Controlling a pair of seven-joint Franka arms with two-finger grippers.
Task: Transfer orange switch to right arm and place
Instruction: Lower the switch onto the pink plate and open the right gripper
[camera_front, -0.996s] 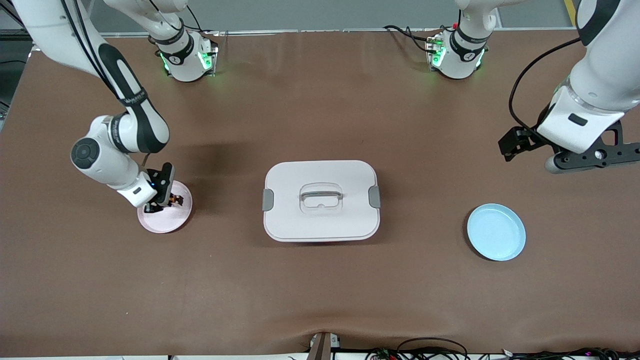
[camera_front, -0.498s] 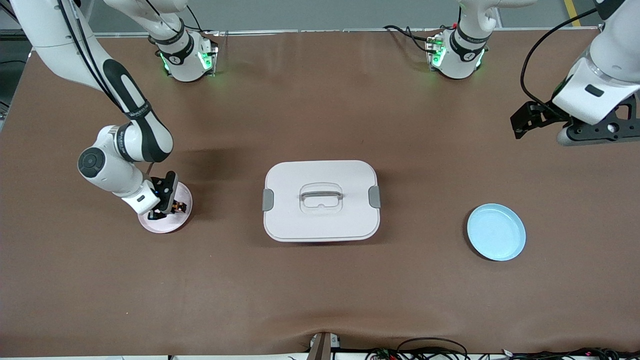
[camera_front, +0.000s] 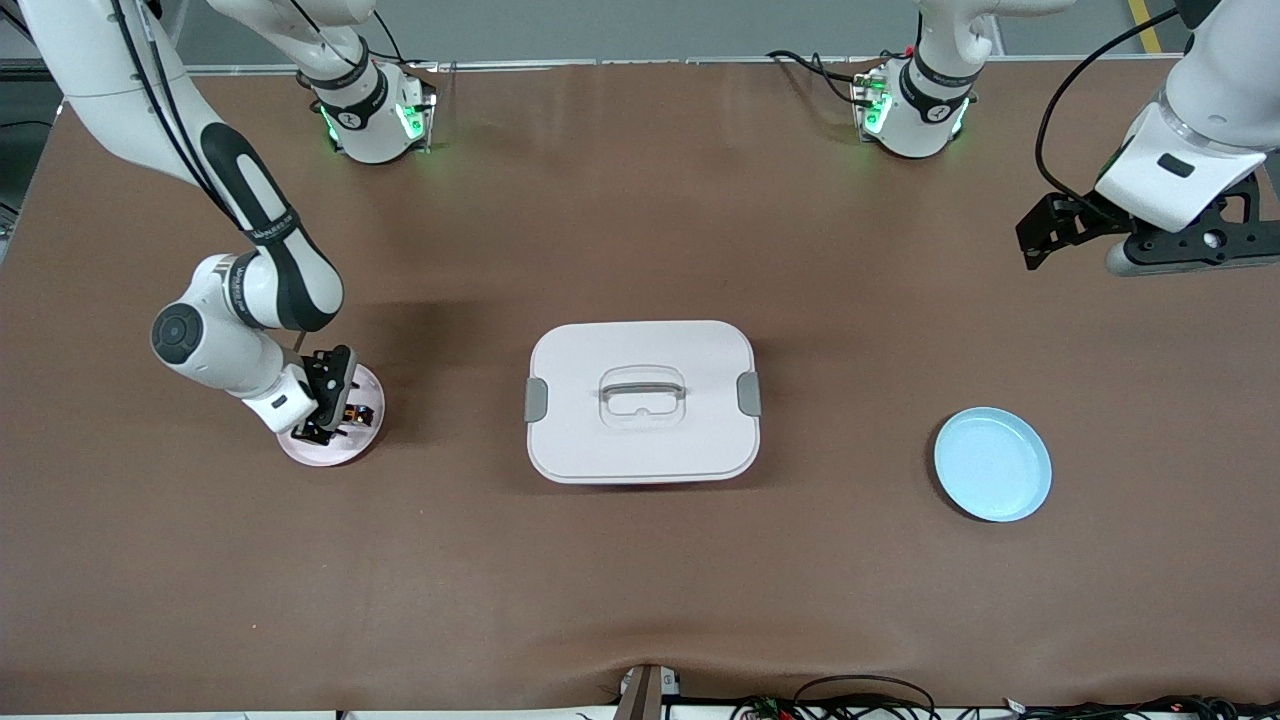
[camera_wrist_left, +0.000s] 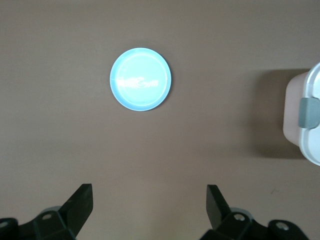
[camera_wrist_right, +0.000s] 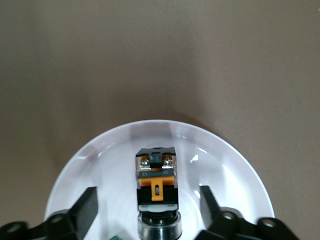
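Released now, orange switch (camera_wrist_right: 157, 182) lies on pink plate (camera_front: 300, 452) between spread right tool (camera_wrist_right: 148, 201); left tool (camera_wrist_left: 149, 200) spread.

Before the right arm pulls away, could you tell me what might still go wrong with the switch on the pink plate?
The orange switch sits between the right gripper's open fingers, so lifting off at an angle might tip or drag it. The pink plate looks light and may shift if bumped. The left gripper waits open over bare table.
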